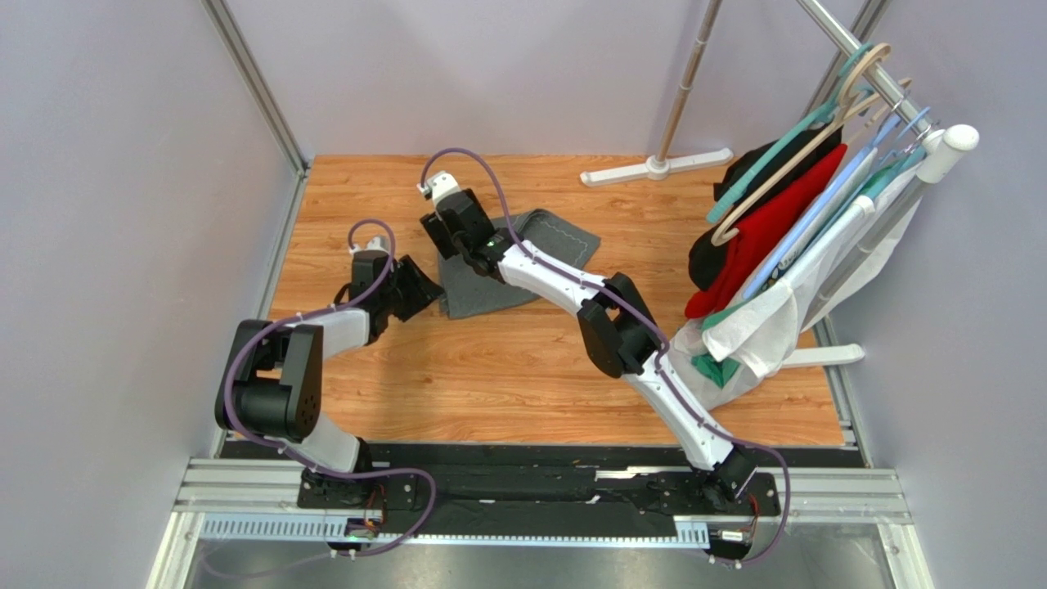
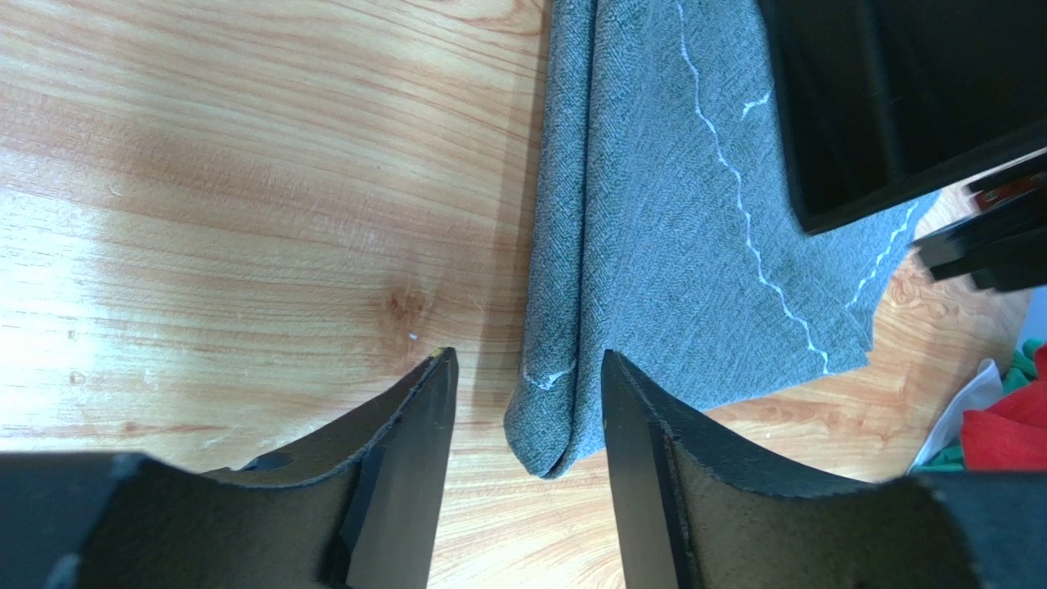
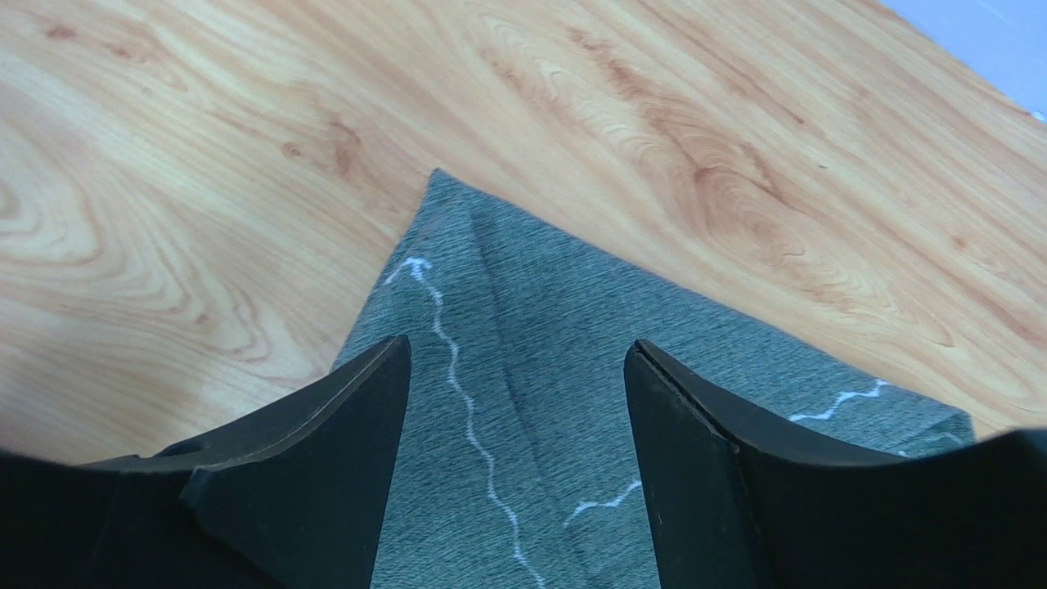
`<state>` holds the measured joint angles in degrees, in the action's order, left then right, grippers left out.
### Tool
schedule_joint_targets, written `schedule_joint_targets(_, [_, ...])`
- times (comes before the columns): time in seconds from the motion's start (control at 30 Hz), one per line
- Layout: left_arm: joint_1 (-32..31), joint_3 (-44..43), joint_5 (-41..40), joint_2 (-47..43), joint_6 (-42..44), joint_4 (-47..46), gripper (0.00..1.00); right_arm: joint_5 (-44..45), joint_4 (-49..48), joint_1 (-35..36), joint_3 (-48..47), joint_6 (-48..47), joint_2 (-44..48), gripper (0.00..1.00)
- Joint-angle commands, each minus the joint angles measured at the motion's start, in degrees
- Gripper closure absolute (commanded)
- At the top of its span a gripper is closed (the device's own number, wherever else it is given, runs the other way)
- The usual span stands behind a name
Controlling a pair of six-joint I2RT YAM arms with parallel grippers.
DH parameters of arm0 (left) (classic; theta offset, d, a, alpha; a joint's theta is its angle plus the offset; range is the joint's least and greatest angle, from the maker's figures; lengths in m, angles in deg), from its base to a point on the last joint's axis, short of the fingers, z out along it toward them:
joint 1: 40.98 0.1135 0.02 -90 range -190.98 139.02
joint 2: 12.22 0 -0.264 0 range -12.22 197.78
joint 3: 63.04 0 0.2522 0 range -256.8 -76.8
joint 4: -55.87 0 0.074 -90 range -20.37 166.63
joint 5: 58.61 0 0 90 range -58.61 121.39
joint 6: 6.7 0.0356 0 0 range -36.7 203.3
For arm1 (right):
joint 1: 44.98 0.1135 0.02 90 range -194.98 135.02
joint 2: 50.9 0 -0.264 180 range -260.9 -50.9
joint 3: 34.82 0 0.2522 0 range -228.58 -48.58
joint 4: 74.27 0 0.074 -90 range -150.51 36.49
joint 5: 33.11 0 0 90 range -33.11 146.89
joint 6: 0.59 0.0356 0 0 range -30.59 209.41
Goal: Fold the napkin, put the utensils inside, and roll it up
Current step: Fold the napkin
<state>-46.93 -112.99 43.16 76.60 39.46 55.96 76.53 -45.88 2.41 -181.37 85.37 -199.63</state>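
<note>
Folding check: napkin (image 1: 559, 236) folded, lying toward the tabletop's (image 1: 492, 381) far edge, mid-width.
Left pincer (image 2: 526, 357): jaws apart, straddling near fold corner, fold running straight ahead.
Right pincer (image 3: 516, 347): spread, empty, above far corner.

Table (image 1: 492, 381): one.
Napkin (image 1: 559, 231): one, on the table.
Arms: two, left arm (image 1: 283, 368) and right arm (image 1: 615, 325), at the table's near edge.
Grippers: two, left gripper (image 2: 522, 362) and right gripper (image 3: 516, 350).
Rack (image 1: 860, 55): one, at the table's right side.
Hangers (image 1: 787, 147): several, count unclear.
Red garment (image 1: 768, 239): one.
Black garment (image 1: 707, 260): one.
White cloths (image 1: 768, 331): several.
Pole stand (image 1: 658, 166): one, at the table's far edge.
</note>
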Motion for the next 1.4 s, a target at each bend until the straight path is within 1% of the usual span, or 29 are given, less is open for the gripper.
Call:
schedule_joint_targets(0.0, [0.16,-1.52,2.37,0.48,-1.08,-3.54,0.43,1.02,-2.68,-0.46,2.52,2.01,11.86,0.31])
schedule_joint_targets(0.03, [0.16,-1.96,3.95,1.79,-1.17,-3.90,0.42,0.93,-2.68,-0.46,6.63,2.45,13.71,0.30])
schedule_joint_targets(0.07, [0.16,-2.40,4.48,2.50,-1.60,-4.17,0.41,0.75,-2.77,-0.38,9.54,3.06,18.25,0.30])
schedule_joint_targets(0.1, [0.16,-3.18,4.92,3.20,-1.87,-4.95,0.40,0.58,-2.94,-0.38,12.18,3.59,20.21,0.30])
schedule_joint_targets(0.13, [0.16,-3.63,5.89,4.68,-2.04,-5.48,0.39,0.32,-3.12,-0.38,17.77,5.16,22.58,0.30])
schedule_joint_targets(0.17, [0.16,-4.15,6.42,5.31,-2.39,-5.49,0.39,0.14,-3.12,-0.46,20.44,5.78,24.52,0.31])
schedule_joint_targets(0.2, [0.16,-5.20,6.86,6.19,-2.57,-5.66,0.39,0.22,-2.95,-0.38,22.82,6.49,28.36,0.31])
schedule_joint_targets(0.23, [0.16,-5.73,8.17,7.76,-2.83,-5.84,0.42,0.31,-2.42,-0.38,25.71,8.41,30.06,0.32])
schedule_joint_targets(0.3, [0.16,-6.96,9.58,9.53,-3.62,-6.19,0.43,-0.13,-1.80,-0.29,32.83,10.18,33.48,0.33])
schedule_joint_targets(0.37, [0.07,-7.23,11.25,11.29,-4.41,-6.80,0.49,0.14,-1.80,-0.20,37.15,12.28,38.23,0.34])
schedule_joint_targets(0.4, [0.07,-6.80,11.43,11.38,-4.59,-7.50,0.52,0.14,-1.89,-0.11,41.08,12.82,39.55,0.34])
schedule_joint_targets(0.43, [0.07,-6.62,11.43,11.21,-4.68,-7.68,0.54,0.31,-1.80,-0.02,42.51,13.26,41.91,0.34])
schedule_joint_targets(0.5, [-0.11,-5.66,11.08,10.51,-4.33,-7.60,0.55,1.01,-1.45,0.41,46.11,14.31,43.69,0.34])
schedule_joint_targets(0.53, [-0.37,-5.30,10.21,9.54,-4.16,-7.51,0.59,1.54,-0.58,0.59,47.18,14.75,44.48,0.35])
schedule_joint_targets(0.6, [-1.33,-4.25,9.07,8.57,-3.63,-6.72,0.60,2.42,-0.05,1.12,49.54,15.45,46.59,0.35])
schedule_joint_targets(0.63, [-1.77,-3.90,8.54,8.05,-3.45,-6.72,0.63,2.77,0.30,1.21,50.26,15.81,47.21,0.35])
schedule_joint_targets(0.7, [-2.91,-2.50,8.18,7.43,-3.63,-6.72,0.66,3.48,0.83,1.29,51.49,16.95,48.70,0.35])
schedule_joint_targets(0.77, [-4.76,-0.91,7.48,6.11,-4.41,-7.24,0.67,3.65,1.54,1.47,53.24,17.39,49.58,0.36])
schedule_joint_targets(0.9, [-8.71,5.05,5.02,2.42,-6.88,-10.22,0.66,3.04,2.42,1.56,56.50,18.62,52.65,0.36])
schedule_joint_targets(0.97, [-12.48,6.03,3.35,1.10,-7.93,-11.11,0.64,3.30,2.59,1.73,58.69,19.41,53.71,0.36])
schedule_joint_targets(1.1, [-16.98,6.83,2.73,0.31,-9.34,-12.26,0.58,3.04,3.21,1.91,61.86,20.64,56.17,0.36])
schedule_joint_targets(1.13, [-17.33,7.00,3.08,-0.22,-9.34,-12.17,0.52,3.12,3.73,2.08,62.47,20.73,57.22,0.36])
schedule_joint_targets(1.2, [-17.51,8.31,2.74,-1.36,-9.25,-10.95,0.44,3.65,4.70,2.61,64.31,21.08,58.11,0.36])
schedule_joint_targets(1.23, [-17.51,8.67,1.95,-3.37,-8.38,-9.55,0.36,4.09,4.96,3.05,64.93,21.26,59.07,0.36])
schedule_joint_targets(1.27, [-17.51,8.94,1.07,-4.60,-7.59,-5.88,0.34,4.18,5.31,3.23,65.55,21.87,59.60,0.36])
schedule_joint_targets(1.3, [-17.51,9.63,-1.03,-6.10,-6.89,-4.19,0.32,4.18,5.75,3.49,66.95,22.22,60.13,0.37])
schedule_joint_targets(1.37, [-17.51,10.51,-2.53,-11.45,-5.13,0.46,0.27,3.39,5.85,4.19,68.27,23.54,61.71,0.37])
